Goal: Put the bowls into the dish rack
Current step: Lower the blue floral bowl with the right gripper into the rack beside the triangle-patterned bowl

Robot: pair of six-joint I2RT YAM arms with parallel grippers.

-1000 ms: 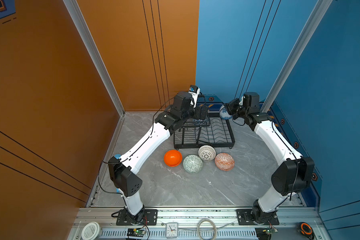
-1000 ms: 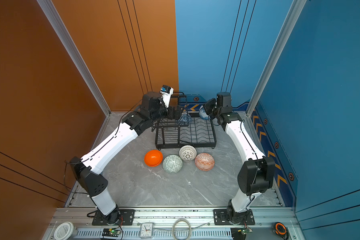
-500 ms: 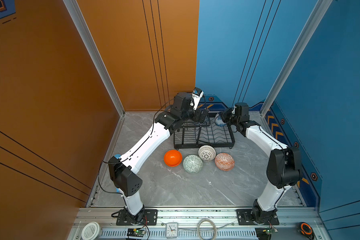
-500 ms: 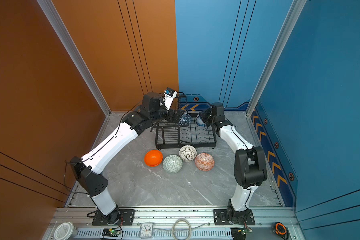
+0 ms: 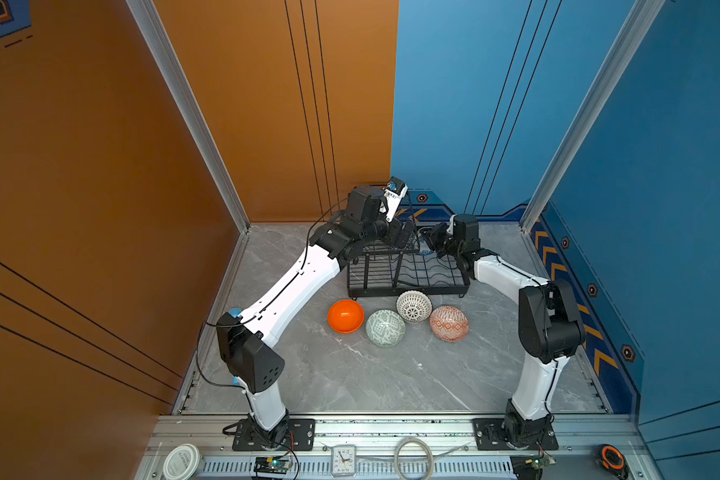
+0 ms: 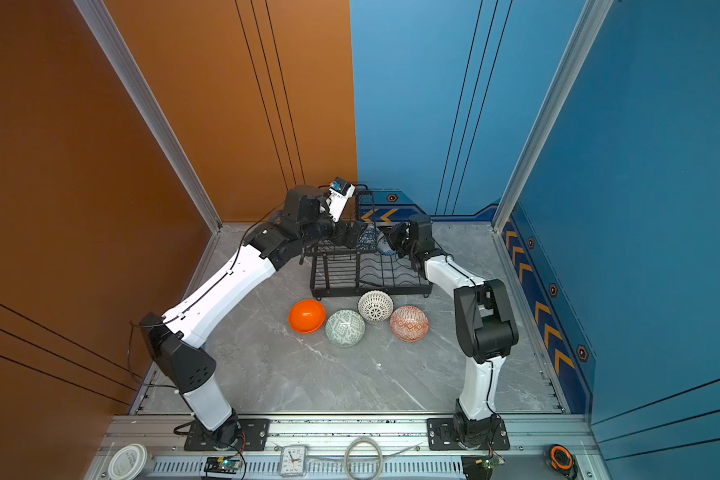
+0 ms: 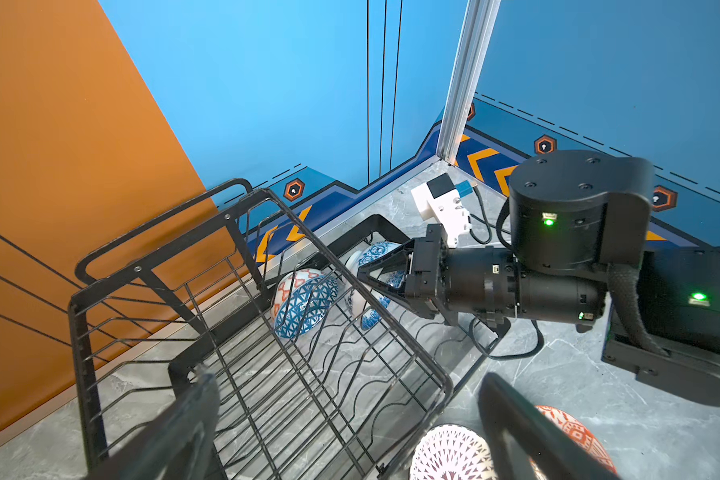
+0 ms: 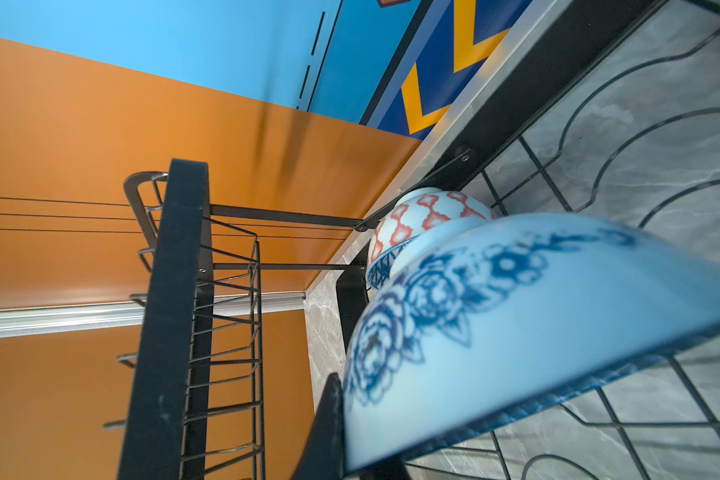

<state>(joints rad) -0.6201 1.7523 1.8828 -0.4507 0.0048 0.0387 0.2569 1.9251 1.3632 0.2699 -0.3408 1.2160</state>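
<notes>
Left wrist view: the black wire two-tier dish rack [image 7: 80, 353] sits on the grey marble table [image 7: 578, 382]. The left gripper [image 7: 350, 428] hangs over the rack's raised slotted shelf, jaws spread wide, nothing between them. The right gripper [image 7: 364, 276] reaches in from the rack's right side, clenched on the rim of the small white bowl with blue floral print [image 7: 377, 251]. This floral bowl is tipped on edge over the rack's lower base tray at the far end, just beside the small blue geometric bowl [image 7: 306, 307]. The blue geometric bowl stands on edge in the base tray wires next to the raised shelf, with a red-and-white lattice on its outside. Cannot tell if the floral bowl rests on the tray wires or is held just above them.

Right wrist view: the floral bowl [image 8: 516, 324] is close to the lens and blurred. The blue geometric bowl [image 8: 425, 216] is right behind it, touching or nearly so. One dark gripper finger [image 8: 325, 415] shows at the floral bowl's rim.

Both top views: four bowls lie on the table just in front of the rack's front edge. From the rack's left corner rightward:
- plain glossy orange bowl [image 5: 345, 316]
- pale green patterned bowl [image 5: 385, 328]
- white-black lattice bowl [image 5: 413, 306]
- orange-white diamond bowl [image 5: 449, 323]

The lattice bowl is closest, right at the rack's base rim. The green patterned bowl sits between the orange bowl and the lattice bowl, touching or almost touching both.
</notes>
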